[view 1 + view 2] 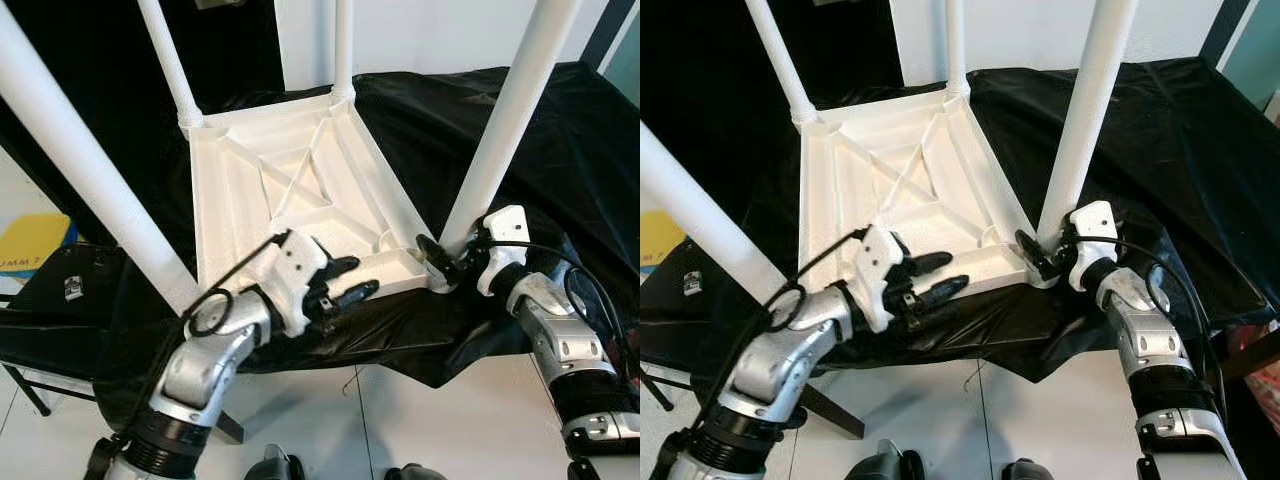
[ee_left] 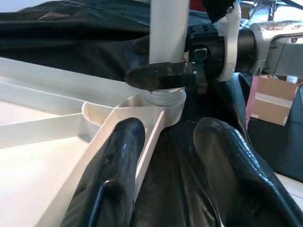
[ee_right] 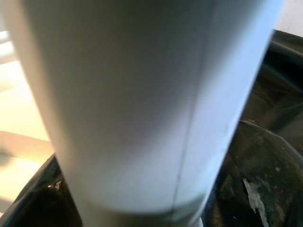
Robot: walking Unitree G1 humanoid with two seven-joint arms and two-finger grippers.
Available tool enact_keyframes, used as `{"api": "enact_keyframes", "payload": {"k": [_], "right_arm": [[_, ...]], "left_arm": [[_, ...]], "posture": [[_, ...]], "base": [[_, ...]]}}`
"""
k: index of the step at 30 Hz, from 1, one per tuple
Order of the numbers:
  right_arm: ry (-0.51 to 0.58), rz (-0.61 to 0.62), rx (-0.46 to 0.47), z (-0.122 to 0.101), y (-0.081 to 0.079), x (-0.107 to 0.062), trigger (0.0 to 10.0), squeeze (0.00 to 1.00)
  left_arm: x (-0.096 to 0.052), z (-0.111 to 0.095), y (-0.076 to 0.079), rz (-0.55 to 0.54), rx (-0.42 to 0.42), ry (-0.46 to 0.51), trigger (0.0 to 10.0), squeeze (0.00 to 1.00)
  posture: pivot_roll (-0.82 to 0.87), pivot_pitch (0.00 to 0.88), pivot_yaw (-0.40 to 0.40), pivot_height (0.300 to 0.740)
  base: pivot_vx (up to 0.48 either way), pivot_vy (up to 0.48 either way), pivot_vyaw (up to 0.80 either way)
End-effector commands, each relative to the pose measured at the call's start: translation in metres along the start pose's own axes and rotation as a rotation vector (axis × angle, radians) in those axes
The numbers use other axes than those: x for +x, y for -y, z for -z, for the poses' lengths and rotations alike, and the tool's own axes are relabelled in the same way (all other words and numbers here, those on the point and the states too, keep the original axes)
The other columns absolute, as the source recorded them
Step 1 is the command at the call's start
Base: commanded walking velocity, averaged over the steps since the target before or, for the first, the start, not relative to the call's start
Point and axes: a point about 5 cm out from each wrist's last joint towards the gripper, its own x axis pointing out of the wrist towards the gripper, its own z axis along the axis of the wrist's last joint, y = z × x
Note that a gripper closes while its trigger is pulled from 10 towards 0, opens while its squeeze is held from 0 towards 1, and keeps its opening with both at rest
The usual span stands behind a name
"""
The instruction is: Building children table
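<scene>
right tool (image 1: 440,262) pinching leg (image 1: 500,140) base | left tool (image 1: 345,280) spread, straddling tabletop (image 1: 300,190) near edge

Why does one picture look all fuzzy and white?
In the right wrist view the camera sits so close to the white table leg that it goes blurry, with the black cloth soft behind it. The left wrist view is sharper but shiny on the left gripper's fingers. The left eye view is clear, the upside-down tabletop bright.

the white plastic children's table (image 1: 290,190) lay upside down on a black cloth (image 1: 560,150), ribbed underside up, with four round white legs (image 1: 510,120) standing upward.
</scene>
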Motion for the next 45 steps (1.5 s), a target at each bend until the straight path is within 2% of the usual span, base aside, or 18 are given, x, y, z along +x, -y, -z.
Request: {"api": "enact_keyframes", "payload": {"k": [1,2,3,5,6,13,14,15,16,17,18,20,22,25,28,30,34,45], "right_arm": [[0.001,-0.050,-0.013,0.000,-0.006,0.006,8.7,0.00],[0.001,-0.050,-0.013,0.000,-0.006,0.006,8.7,0.00],[0.000,-0.055,-0.016,0.000,-0.006,0.006,1.5,0.00],[0.000,-0.055,-0.016,0.000,-0.006,0.006,1.5,0.00],[0.000,-0.060,-0.020,0.001,-0.005,0.006,0.0,0.00],[-0.031,0.026,0.050,0.008,-0.004,0.000,0.0,0.00],[-0.047,0.093,0.062,0.010,-0.004,0.000,1.1,0.00],[-0.047,0.093,0.062,0.010,-0.004,0.000,1.1,0.00],[-0.058,0.152,0.070,0.012,-0.005,0.000,3.2,0.00],[-0.058,0.152,0.070,0.012,-0.005,0.000,3.2,0.00],[-0.074,0.253,0.139,0.016,-0.008,0.000,10.0,0.00],[-0.074,0.253,0.139,0.016,-0.008,0.000,10.0,0.00],[-0.082,0.318,0.193,0.018,-0.023,0.002,10.0,0.00],[-0.107,0.509,0.234,0.021,-0.036,0.003,10.0,0.00],[-0.124,0.598,0.233,0.023,-0.039,0.001,10.0,0.00],[-0.158,0.775,0.231,0.028,-0.052,-0.002,10.0,0.00],[-0.148,0.745,0.251,0.025,-0.067,0.003,10.0,0.00],[-0.096,0.715,0.261,0.016,-0.066,0.004,10.0,0.00]], "left_arm": [[0.004,0.009,0.007,0.038,-0.012,-0.028,10.0,0.00],[0.004,0.009,0.007,0.038,-0.012,-0.028,10.0,0.00],[0.006,0.011,0.008,0.029,-0.014,-0.031,10.0,0.00],[0.006,0.011,0.008,0.029,-0.014,-0.031,10.0,0.00],[0.007,0.012,0.008,0.010,-0.013,-0.034,10.0,0.00],[0.019,0.012,0.015,-0.088,-0.103,-0.003,10.0,0.00],[0.020,0.014,0.017,-0.102,-0.091,-0.016,10.0,0.00],[0.020,0.014,0.017,-0.102,-0.091,-0.016,10.0,0.00],[0.021,0.015,0.018,-0.109,-0.075,-0.024,10.0,0.00],[0.021,0.015,0.018,-0.109,-0.075,-0.024,10.0,0.00],[0.022,0.017,0.020,-0.123,-0.078,-0.031,10.0,0.00],[0.022,0.017,0.020,-0.123,-0.078,-0.031,10.0,0.00],[0.023,0.016,0.021,-0.129,-0.087,-0.029,10.0,0.00],[0.025,0.017,0.023,-0.139,-0.081,-0.028,10.0,0.00],[0.025,0.017,0.023,-0.144,-0.079,-0.030,10.0,0.00],[0.027,0.019,0.025,-0.169,-0.080,-0.046,10.0,0.00],[0.029,0.021,0.026,-0.175,-0.099,-0.054,10.0,0.00],[0.027,0.023,0.022,-0.188,-0.111,-0.065,10.0,0.00]], "posture": [[-0.04,0.091,0.031,0.740],[-0.04,0.091,0.031,0.740],[-0.04,0.089,0.025,0.740],[-0.04,0.089,0.025,0.740],[-0.04,0.087,0.022,0.740],[-0.03,0.073,0.010,0.740],[-0.03,0.071,0.009,0.740],[-0.03,0.071,0.009,0.740],[-0.03,0.070,0.010,0.740],[-0.03,0.070,0.010,0.740],[-0.03,0.067,0.012,0.740],[-0.03,0.067,0.012,0.740],[-0.03,0.065,0.015,0.740],[-0.03,0.061,0.020,0.740],[-0.03,0.061,0.019,0.740],[-0.03,0.059,0.018,0.740],[-0.03,0.058,0.013,0.740],[-0.02,0.061,0.006,0.740]], "base": [[0.000,0.000,0.00],[0.000,0.000,0.00],[0.000,0.000,0.00],[0.000,0.000,0.00],[0.000,0.000,0.00],[0.000,0.000,0.00],[0.000,0.000,0.00],[0.000,0.000,0.00],[0.000,0.000,0.00],[0.000,0.000,0.00],[0.000,0.000,0.00],[0.000,0.000,0.00],[0.000,0.000,0.00],[0.000,0.000,0.00],[0.000,0.000,0.00],[0.000,0.000,0.00],[0.000,0.000,0.00],[0.000,0.000,0.00]]}}
